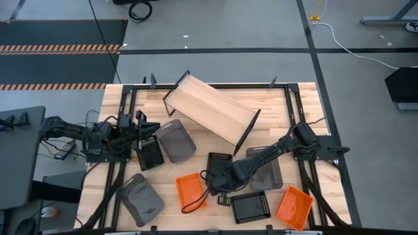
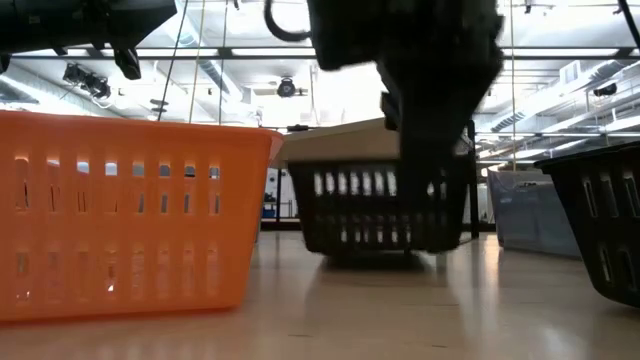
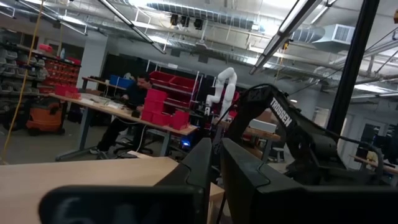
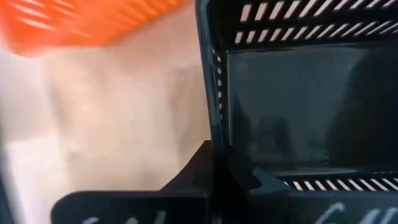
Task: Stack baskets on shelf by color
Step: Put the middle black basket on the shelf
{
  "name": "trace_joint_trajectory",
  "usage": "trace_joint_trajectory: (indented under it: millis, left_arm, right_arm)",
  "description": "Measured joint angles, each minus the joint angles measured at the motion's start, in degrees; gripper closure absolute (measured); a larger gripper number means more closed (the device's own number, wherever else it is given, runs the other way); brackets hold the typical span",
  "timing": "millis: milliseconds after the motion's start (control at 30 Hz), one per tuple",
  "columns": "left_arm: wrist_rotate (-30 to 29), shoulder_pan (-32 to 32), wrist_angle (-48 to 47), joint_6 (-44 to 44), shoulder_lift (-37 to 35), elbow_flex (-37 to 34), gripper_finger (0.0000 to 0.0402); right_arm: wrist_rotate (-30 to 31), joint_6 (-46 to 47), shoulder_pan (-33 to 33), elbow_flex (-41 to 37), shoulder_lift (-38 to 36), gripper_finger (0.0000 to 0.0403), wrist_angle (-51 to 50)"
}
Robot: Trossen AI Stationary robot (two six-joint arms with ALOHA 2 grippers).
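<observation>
The light-wood shelf (image 1: 212, 108) stands slantwise at the table's far middle. My right gripper (image 1: 215, 177) reaches in from the right and is shut on a black slotted basket (image 1: 219, 164), which shows in the low view (image 2: 385, 215) and the right wrist view (image 4: 298, 93). My left gripper (image 1: 151, 128) waits at the left with its fingers together (image 3: 214, 165), just beyond another black basket (image 1: 150, 155) and beside a grey basket (image 1: 176, 140). An orange basket (image 1: 191, 191) sits on the table beside the held one. My right gripper holds the black basket by one side wall (image 4: 217, 134), one finger inside the basket and one outside. The fingers come from above, slanting in from the table's right. The basket stays upright; whether its base is on the table or just off it cannot be told.
Near the front edge lie a grey basket (image 1: 140, 199), a black basket (image 1: 251, 207) and an orange basket (image 1: 294, 207). Another grey basket (image 1: 269, 175) sits under my right arm. A person (image 3: 134, 99) sits at a bench in the room beyond.
</observation>
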Motion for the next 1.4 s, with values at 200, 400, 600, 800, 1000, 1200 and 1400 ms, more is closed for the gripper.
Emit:
trace_joint_trajectory:
  millis: [200, 400, 600, 800, 1000, 1200, 1400]
  left_arm:
    - [0.0, 0.0, -0.1, 0.0, 0.0, 0.0, 0.0361]
    - [0.0, 0.0, -0.3, 0.0, 0.0, 0.0, 0.0365]
    - [0.0, 0.0, -0.3, 0.0, 0.0, 0.0, 0.0362]
    - [0.0, 0.0, -0.3, 0.0, 0.0, 0.0, 0.0363]
    - [0.0, 0.0, -0.4, 0.0, 0.0, 0.0, 0.0361]
    - [0.0, 0.0, -0.8, -0.1, 0.0, 0.0, 0.0361]
    - [0.0, 0.0, -1.3, -0.1, 0.0, 0.0, 0.0363]
  right_arm:
    - [-3.2, -1.2, 0.3, 9.2, 0.0, 0.0374, -9.2]
    - [-2.4, -4.8, 1.3, 21.4, 0.0, 0.0390, -17.5]
    - [2.1, -9.6, 1.4, 33.1, 0.0, 0.0382, -24.1]
    - [14.2, -14.5, -1.4, 43.2, 0.0, 0.0391, -36.1]
    - [20.1, -12.9, -7.1, 42.1, -1.9, 0.0372, -45.6]
    - [19.0, -10.6, -12.5, 39.3, -2.6, 0.0390, -45.1]
    - [18.8, -8.6, -17.7, 36.0, -2.7, 0.0383, -45.2]
